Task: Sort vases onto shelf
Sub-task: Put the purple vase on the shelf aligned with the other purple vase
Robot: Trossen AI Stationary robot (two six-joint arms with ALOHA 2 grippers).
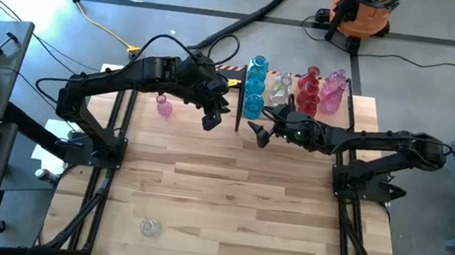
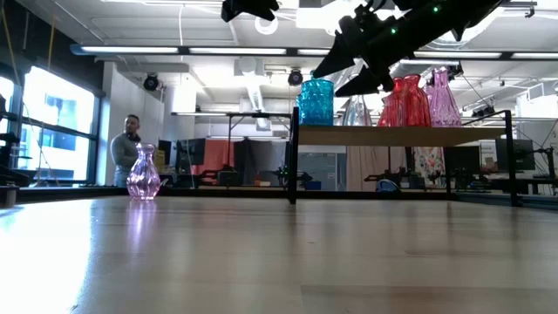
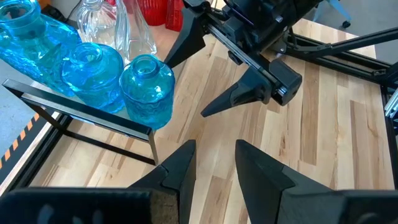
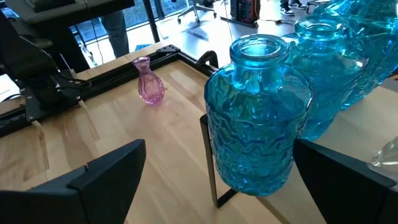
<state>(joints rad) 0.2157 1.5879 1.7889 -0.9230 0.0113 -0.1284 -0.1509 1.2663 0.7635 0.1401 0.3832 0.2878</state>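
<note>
Right gripper point(image 1: 259, 135) gaping before blue vase point(image 4: 258, 118) on shelf point(image 2: 384, 135)

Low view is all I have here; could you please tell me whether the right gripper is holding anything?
Observer: No, the right gripper is open and empty, pointing at the end blue vase on the shelf.
Operator: Thank you. Is the pink vase the only one left on the table?
Observer: No, a clear vase also stands near the table's near edge, on the left arm's side.
</note>
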